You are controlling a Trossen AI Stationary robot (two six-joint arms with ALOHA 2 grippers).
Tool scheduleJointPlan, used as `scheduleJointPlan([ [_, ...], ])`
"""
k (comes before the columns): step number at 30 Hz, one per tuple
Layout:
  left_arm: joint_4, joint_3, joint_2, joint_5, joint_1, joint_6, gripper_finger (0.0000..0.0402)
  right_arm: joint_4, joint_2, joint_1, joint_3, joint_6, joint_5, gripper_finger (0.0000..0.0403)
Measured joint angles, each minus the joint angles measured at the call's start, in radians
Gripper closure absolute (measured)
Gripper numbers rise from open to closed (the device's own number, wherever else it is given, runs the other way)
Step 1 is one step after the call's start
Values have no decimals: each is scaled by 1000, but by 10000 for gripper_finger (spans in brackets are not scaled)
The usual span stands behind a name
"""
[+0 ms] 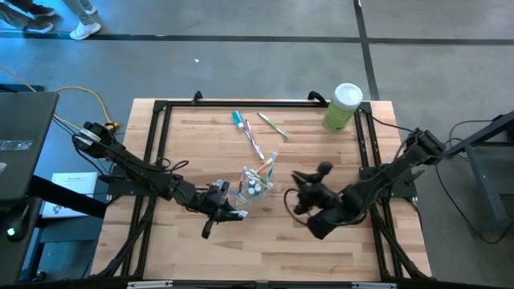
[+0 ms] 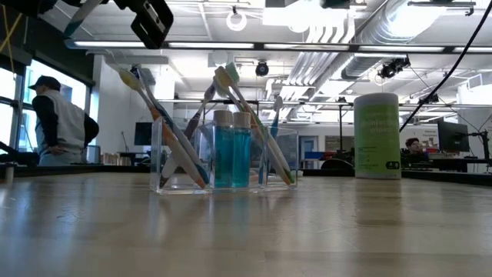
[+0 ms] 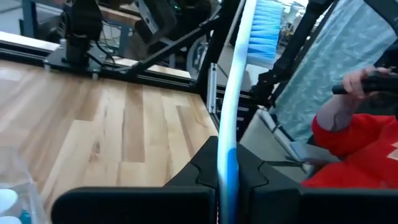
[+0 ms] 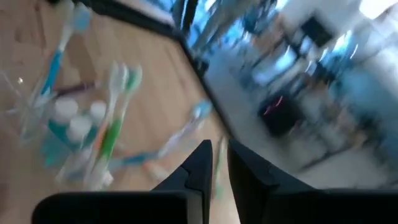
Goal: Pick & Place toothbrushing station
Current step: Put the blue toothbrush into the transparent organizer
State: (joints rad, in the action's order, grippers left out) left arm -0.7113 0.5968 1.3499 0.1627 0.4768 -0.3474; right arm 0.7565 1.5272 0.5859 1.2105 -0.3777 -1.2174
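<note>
- We see the clear plastic cup [image 1: 259,183] near the table's [image 1: 193,249] middle — in the low view it holds upright white-capped bottles of teal liquid and several slanting toothbrushes [image 2: 254,127].
- From the cup, more loose toothbrushes [image 1: 253,138] lie toward 12 o'clock, with one green-handled brush [image 1: 274,125] at about 1 o'clock.
- The light-green canister [image 1: 343,107] with its white lid stands farther off at 1 o'clock, by the table's far edge.
- The left gripper [image 1: 227,209] sits just beside the cup at 8 o'clock; its fingers are clamped on a blue-and-white toothbrush [image 3: 239,93], bristles pointing away from the wrist.
- The right gripper [image 1: 300,191] is moving at 3 o'clock from the cup, apart from it; its fingers [image 4: 202,163] are nearly together around nothing.
- Beyond the table we make out a person in a red sleeve [image 3: 357,134] in the left wrist view.
</note>
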Motion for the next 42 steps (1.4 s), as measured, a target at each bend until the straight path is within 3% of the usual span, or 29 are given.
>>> scheduleJointPlan([
  [2,0,0,0,11,-6,3,397,152,-32,17,-35,-242,15,361],
  [4,-2,0,0,36,-19,3,397,188,-54,30,-84,-394,-7,362],
  [8,-40,0,0,103,-43,2,397,112,-73,56,-178,-462,-18,362],
  [11,-71,0,0,137,-53,2,397,-77,-73,58,-220,-371,-23,362],
  [15,-90,1,0,154,-63,22,397,-427,-73,37,-258,-40,53,362],
  [19,-90,1,0,154,-63,26,397,-784,-73,-7,-303,250,324,362],
  [22,-90,1,0,154,-61,26,397,-973,-73,-52,-322,351,538,362],
  [25,-90,1,0,154,-60,26,397,-1041,-73,-99,-325,383,657,362],
  [31,-89,1,8,154,-60,27,397,-1069,-65,-189,-325,356,792,362],
  [38,-133,1,54,153,-76,44,397,-1144,-19,-236,-326,356,911,362],
  [42,-138,1,61,152,-83,44,397,-1190,-2,-236,-326,403,918,362],
])
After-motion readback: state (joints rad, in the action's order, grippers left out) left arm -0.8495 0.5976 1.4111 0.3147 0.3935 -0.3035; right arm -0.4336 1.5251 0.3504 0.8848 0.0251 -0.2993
